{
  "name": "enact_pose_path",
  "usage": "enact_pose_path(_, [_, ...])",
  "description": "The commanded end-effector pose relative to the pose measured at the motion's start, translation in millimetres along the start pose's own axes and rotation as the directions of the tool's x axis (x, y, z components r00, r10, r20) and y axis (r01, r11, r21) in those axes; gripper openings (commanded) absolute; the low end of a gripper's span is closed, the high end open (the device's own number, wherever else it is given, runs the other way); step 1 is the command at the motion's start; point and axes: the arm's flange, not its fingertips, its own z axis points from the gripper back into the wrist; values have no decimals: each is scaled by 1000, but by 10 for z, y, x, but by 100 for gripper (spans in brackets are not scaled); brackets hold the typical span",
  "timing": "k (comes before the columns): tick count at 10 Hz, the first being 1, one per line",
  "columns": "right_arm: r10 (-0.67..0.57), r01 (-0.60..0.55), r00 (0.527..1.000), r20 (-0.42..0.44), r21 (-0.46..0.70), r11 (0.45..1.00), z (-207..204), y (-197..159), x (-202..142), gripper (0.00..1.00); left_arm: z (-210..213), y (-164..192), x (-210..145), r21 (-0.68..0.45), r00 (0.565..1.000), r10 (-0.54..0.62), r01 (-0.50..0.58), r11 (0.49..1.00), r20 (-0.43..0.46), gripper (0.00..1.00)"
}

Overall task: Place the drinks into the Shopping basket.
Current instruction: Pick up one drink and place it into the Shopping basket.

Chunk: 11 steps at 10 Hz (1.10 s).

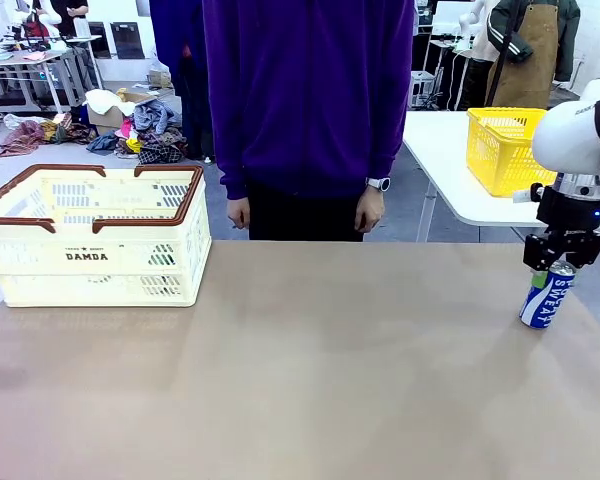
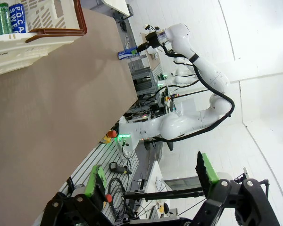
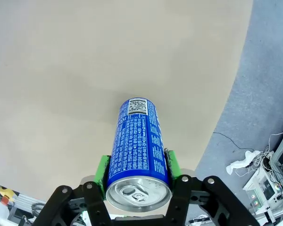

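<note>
At the table's right edge, my right gripper (image 1: pixel 562 262) is shut on the top of a blue and white "SWEAT" drink can (image 1: pixel 547 297). The can leans slightly, its lower end at the tabletop. In the right wrist view the green pads (image 3: pixel 103 170) press both sides of the can (image 3: pixel 137 141) just below its silver top. The cream Shopping basket (image 1: pixel 90 255) with a brown rim stands at the far left. The left wrist view shows a green can (image 2: pixel 1 19) and a blue can (image 2: pixel 20 18) inside the basket (image 2: pixel 19 52). My left gripper (image 2: pixel 153 172) is open, holding nothing.
A person in a purple sweater (image 1: pixel 310 110) stands at the far edge with both hands hanging down. A yellow mesh basket (image 1: pixel 505 145) sits on a separate white table at the back right. Bare brown tabletop (image 1: pixel 330 360) stretches between the basket and the held can.
</note>
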Motion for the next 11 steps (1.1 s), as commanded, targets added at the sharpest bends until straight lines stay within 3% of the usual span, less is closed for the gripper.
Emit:
enact_pose_path(1, [-7, 4, 998, 59, 47, 999, 264, 110, -160, 0, -7, -25, -21, -4, 1000, 5, -5, 1000, -2, 100])
enact_pose_path(3, [7, -18, 995, 97, 114, 993, 904, 336, -420, 0, -7, -25, -21, -4, 1000, 5, -5, 1000, -2, 100])
enact_pose_path(5, [84, -98, 984, 159, 81, 992, 1424, 909, -547, 0, -7, -25, -21, -4, 1000, 5, -5, 1000, -2, 100])
enact_pose_path(7, [277, -283, 945, 175, 9, 959, 1576, 1685, -542, 0, -7, -25, -21, -4, 1000, 5, -5, 1000, -2, 100])
enact_pose_path(8, [404, -404, 898, 174, -39, 914, 1569, 2187, -516, 0, -7, -25, -21, -4, 1000, 5, -5, 1000, -2, 100])
enact_pose_path(11, [688, -685, 725, -31, -139, 715, 1172, 3722, -490, 0, -7, -25, -21, -4, 1000, 5, -5, 1000, -2, 100])
